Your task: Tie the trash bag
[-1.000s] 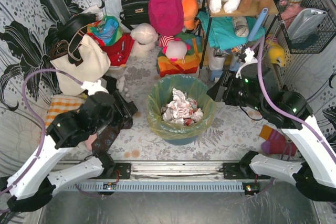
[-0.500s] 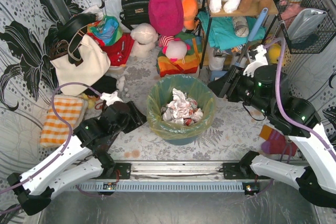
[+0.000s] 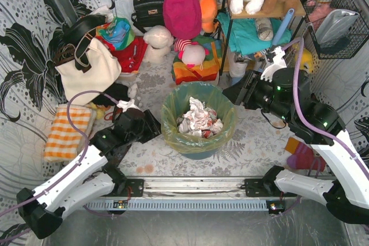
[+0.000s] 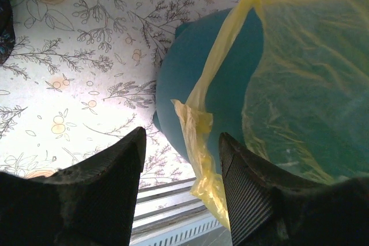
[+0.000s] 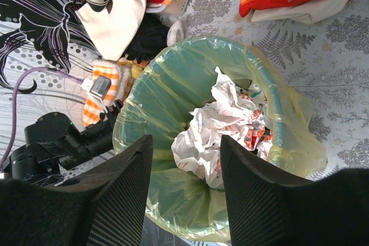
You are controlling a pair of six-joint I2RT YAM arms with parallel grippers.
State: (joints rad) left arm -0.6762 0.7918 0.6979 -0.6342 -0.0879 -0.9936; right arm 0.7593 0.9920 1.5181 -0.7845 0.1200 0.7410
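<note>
1. The bag [image 3: 170, 114] lines the bin [image 3: 199, 154], which stands on the floral table [image 3: 253, 142] midway between the two arms.
2. The bag stands upright – its long axis runs vertically and its mouth faces straight up, wide open and untied.
3. The bag's rim is folded outward over the bin's lip all the way round.
4. Crumpled white paper [image 3: 199, 119] lies inside the bag; the right wrist view shows it piled toward one side of the bag [image 5: 167, 84].
5. In the left wrist view a loose yellow flap of the bag [image 4: 199, 125] hangs down the bin's teal outer wall [image 4: 184, 79].
6. The left gripper [image 3: 151, 128] sits low, just beside the bin's left wall. Its jaws stand apart and grasp nothing – the flap shows in the gap between the fingers [image 4: 248, 188] without either finger touching it.
7. The right gripper [image 3: 230, 95] hangs at the upper right of the bag's rim, pointing toward the mouth. Its jaws are spread too and hold nothing, with the paper [image 5: 213, 125] showing between the fingers [image 5: 124, 194].
8. A tote [image 3: 86, 73] rests well apart, at the far left.
</note>
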